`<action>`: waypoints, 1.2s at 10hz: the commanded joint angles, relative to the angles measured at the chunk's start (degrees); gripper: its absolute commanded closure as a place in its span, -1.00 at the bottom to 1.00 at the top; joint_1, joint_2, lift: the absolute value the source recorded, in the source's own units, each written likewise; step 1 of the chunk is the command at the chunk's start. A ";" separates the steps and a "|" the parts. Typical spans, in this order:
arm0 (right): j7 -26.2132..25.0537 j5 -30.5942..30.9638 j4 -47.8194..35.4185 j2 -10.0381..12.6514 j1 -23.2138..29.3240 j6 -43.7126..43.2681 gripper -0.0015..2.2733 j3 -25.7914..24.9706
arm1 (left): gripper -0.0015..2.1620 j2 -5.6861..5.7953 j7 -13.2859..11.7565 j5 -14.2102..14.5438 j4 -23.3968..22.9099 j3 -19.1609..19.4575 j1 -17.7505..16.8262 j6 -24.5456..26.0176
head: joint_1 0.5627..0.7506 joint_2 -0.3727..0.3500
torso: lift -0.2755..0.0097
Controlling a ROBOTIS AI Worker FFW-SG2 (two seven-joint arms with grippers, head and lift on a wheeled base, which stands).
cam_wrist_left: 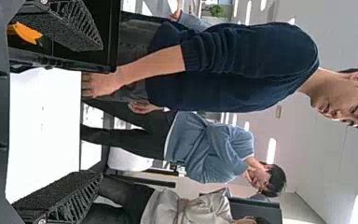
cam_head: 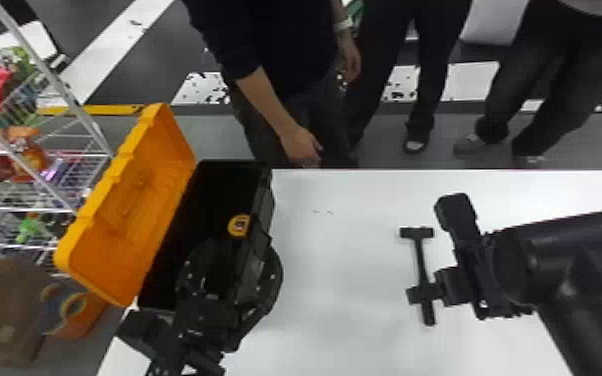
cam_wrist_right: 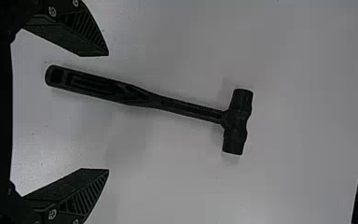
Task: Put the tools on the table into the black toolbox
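In the head view my right gripper (cam_head: 429,251) is at the hammer (cam_head: 420,257), one finger overlapping the handle. In the right wrist view the gripper (cam_wrist_right: 107,112) stands open and the hammer (cam_wrist_right: 140,95) lies on the table, its handle end close to one finger and its head pointing away. The black toolbox (cam_head: 266,187) has its orange lid (cam_head: 132,200) open. My left gripper (cam_head: 205,320) is at the toolbox's near part; in the left wrist view that gripper (cam_wrist_left: 99,111) is open with nothing held. A round yellow-and-black thing (cam_head: 239,225) shows at the toolbox.
The white table (cam_head: 335,260) spreads between the toolbox and the hammer, with its far edge behind both. A wire rack (cam_head: 30,207) of colourful goods stands left of the lid, and a brown bag (cam_head: 7,310) lies below it.
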 commanded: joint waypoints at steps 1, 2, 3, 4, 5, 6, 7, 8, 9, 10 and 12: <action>0.19 0.00 0.90 0.05 -0.44 0.12 -0.89 0.58 | -0.97 -0.07 -0.02 0.00 0.02 -0.09 -0.05 -0.10 | 0.41 0.65 | 0.66; 0.37 0.00 1.34 0.05 -0.71 0.12 -0.88 0.84 | -0.97 -0.07 -0.02 -0.09 0.02 -0.09 -0.05 -0.10 | 0.41 0.66 | 0.66; 0.46 0.00 1.69 0.05 -0.97 -0.06 -0.87 1.37 | -0.97 -0.16 -0.02 -0.09 0.02 -0.09 -0.05 -0.10 | 0.41 0.66 | 0.66; 0.72 0.00 2.31 0.05 -1.41 0.12 -0.82 1.54 | -0.97 -0.25 -0.02 0.00 0.02 -0.09 -0.05 -0.10 | 0.41 0.67 | 0.66; 0.99 0.00 3.19 0.05 -1.85 -0.06 -0.81 1.54 | -0.97 -0.25 -0.02 0.00 0.11 -0.09 -0.05 -0.10 | 0.41 0.68 | 0.66; 1.16 0.09 3.80 0.05 -2.20 -0.06 -0.81 1.63 | -0.97 -0.34 -0.02 0.00 0.20 -0.09 -0.05 -0.10 | 0.41 0.68 | 0.66; 1.78 0.09 4.33 0.05 -2.55 -0.06 -0.76 1.98 | -0.97 -0.34 -0.02 0.00 0.46 -0.09 -0.22 -0.10 | 0.41 0.67 | 0.66; 2.48 0.09 4.68 0.05 -2.90 -0.06 -0.70 2.25 | -0.97 -0.43 -0.02 0.00 0.38 -0.09 -0.22 -0.10 | 0.41 0.68 | 0.66; 2.57 0.09 4.86 0.05 -3.08 -0.06 -0.53 2.42 | -0.97 -0.34 -0.02 0.00 0.55 -0.18 -0.31 -0.10 | 0.41 0.68 | 0.66; 4.06 0.18 5.03 0.05 -3.17 -0.06 -0.31 2.42 | -0.97 -0.34 -0.02 0.00 0.55 -0.18 -0.40 0.08 | 0.41 0.70 | 0.66; 4.15 0.18 5.03 0.05 -3.08 -0.58 0.25 2.51 | -0.97 -0.34 -0.02 0.00 0.82 -0.18 -0.49 0.08 | 0.41 0.71 | 0.66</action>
